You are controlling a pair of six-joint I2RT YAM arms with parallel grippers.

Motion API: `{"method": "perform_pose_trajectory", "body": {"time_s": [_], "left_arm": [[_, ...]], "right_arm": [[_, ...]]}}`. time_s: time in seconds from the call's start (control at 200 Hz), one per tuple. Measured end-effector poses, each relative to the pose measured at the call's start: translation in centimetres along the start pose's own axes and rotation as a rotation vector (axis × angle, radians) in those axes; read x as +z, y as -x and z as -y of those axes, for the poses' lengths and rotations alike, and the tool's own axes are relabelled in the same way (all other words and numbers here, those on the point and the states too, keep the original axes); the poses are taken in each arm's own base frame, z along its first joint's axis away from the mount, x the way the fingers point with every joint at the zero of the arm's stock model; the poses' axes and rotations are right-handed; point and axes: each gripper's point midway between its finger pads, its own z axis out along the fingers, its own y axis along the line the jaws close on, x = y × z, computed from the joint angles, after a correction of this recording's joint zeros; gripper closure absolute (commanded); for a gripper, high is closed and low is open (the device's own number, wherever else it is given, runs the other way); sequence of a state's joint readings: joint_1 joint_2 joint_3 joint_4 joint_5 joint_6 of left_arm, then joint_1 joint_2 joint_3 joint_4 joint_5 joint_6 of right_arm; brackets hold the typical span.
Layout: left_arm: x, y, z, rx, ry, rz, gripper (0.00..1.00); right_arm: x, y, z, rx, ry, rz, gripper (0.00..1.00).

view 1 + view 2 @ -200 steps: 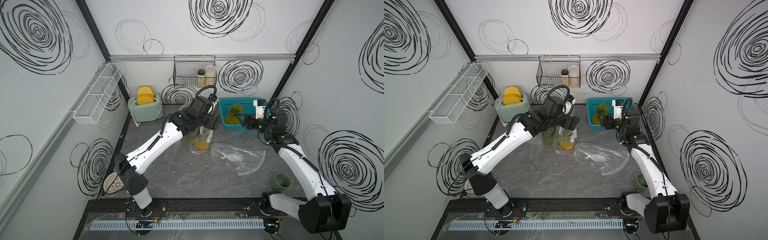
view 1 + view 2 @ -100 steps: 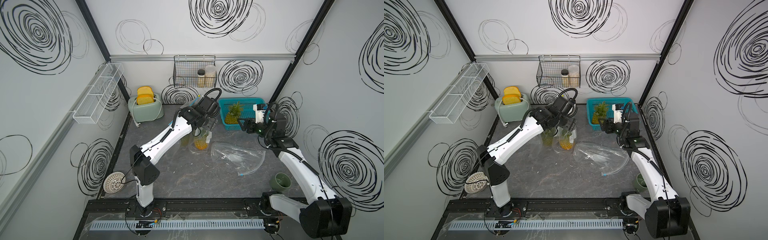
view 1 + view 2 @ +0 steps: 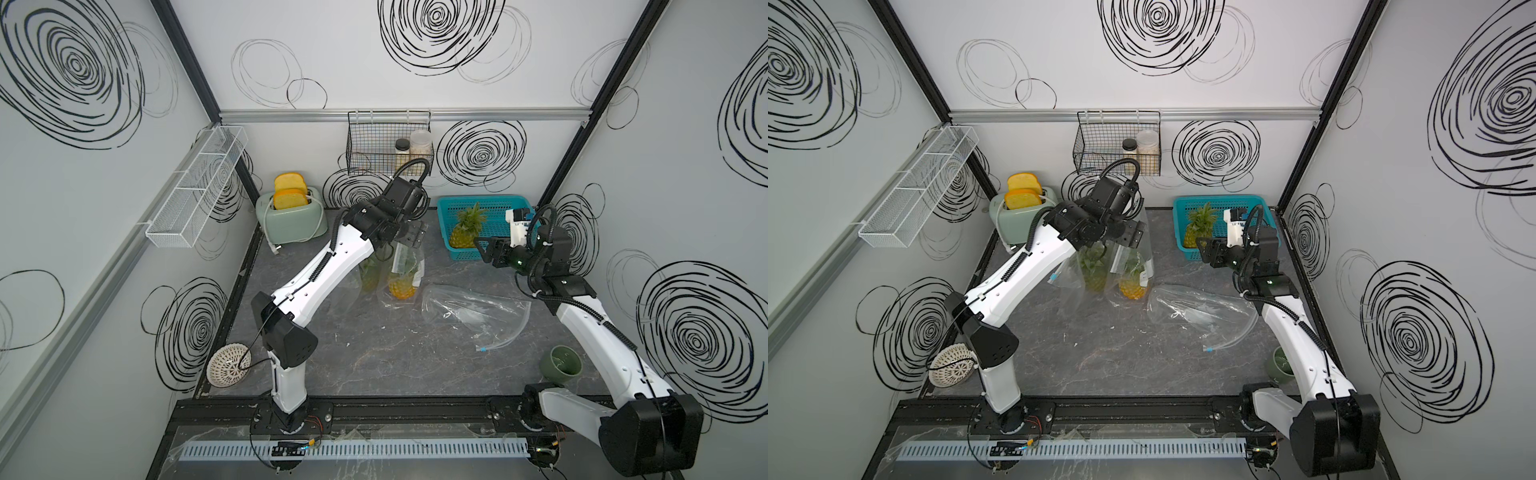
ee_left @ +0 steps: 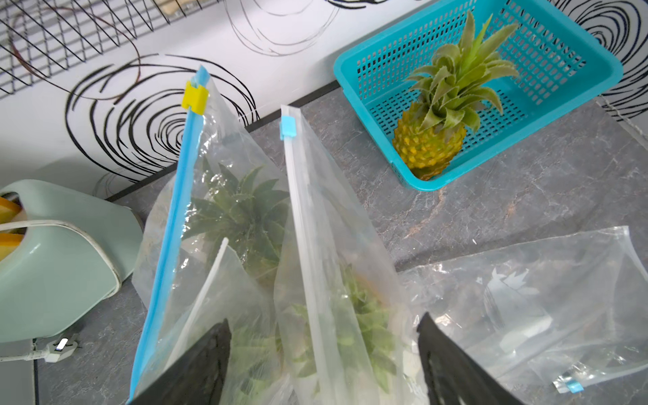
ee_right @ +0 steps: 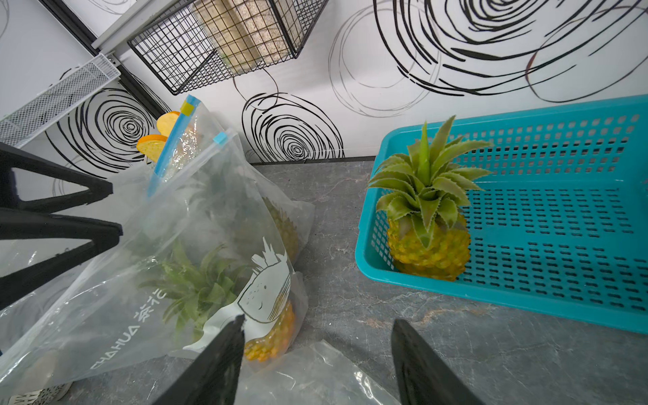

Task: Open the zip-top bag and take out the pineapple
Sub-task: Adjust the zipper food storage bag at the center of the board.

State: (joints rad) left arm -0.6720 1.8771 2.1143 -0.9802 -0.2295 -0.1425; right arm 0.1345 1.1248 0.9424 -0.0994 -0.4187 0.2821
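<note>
Jaws on the left gripper (image 4: 324, 319) stood spread wide, one finger on either side of the white zip strip of the zip-top bag (image 4: 336, 224), clamped on nothing. The bag's light-blue slider (image 4: 288, 126) sat at the far end of the strip, and the pineapple (image 3: 402, 287) stood upright inside, just toward 12 o'clock of the table's (image 3: 374, 357) centre.

A second before, the left arm's elbow had lain low over the 8 o'clock corner, partly covering the white woven ball (image 3: 227, 365). It had since swung up and inward, leaving the ball in plain sight, while the gripper itself kept its place above the bags.

Touching the first bag on its 9 o'clock side was a second bag (image 4: 210, 182) with a blue zip and yellow slider, also holding a pineapple. Neither bag had shifted.

At 2 o'clock the right gripper (image 5: 318, 319) hovered with jaws partly open and empty, having barely moved. It hung before the teal basket (image 3: 478, 201), where a bare pineapple (image 3: 465, 232) stood. An empty bag (image 3: 473, 307) lay flat at 4 o'clock of the bagged fruit, unmoved.
</note>
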Motion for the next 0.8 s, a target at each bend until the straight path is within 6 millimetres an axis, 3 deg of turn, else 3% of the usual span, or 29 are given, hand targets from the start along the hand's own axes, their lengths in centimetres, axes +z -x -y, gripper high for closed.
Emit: {"method": "perform_pose_trajectory", "body": {"time_s": [0.285,0.42,0.8], "left_arm": [[4.9,-2.7,0.9,-0.015,-0.077,-0.131,0.15],[6.0,-3.5,1.2,-0.022,-0.097,-0.167,0.22],[6.6,-4.8,1.2,0.005,-0.103,-0.207,0.94]], "right_arm": [[0.1,0.0,0.0,-0.001,0.003,0.006,0.31],[0.2,-0.2,0.1,0.0,0.003,0.004,0.31],[0.8,-0.7,0.4,0.006,0.006,-0.001,0.31]]}}
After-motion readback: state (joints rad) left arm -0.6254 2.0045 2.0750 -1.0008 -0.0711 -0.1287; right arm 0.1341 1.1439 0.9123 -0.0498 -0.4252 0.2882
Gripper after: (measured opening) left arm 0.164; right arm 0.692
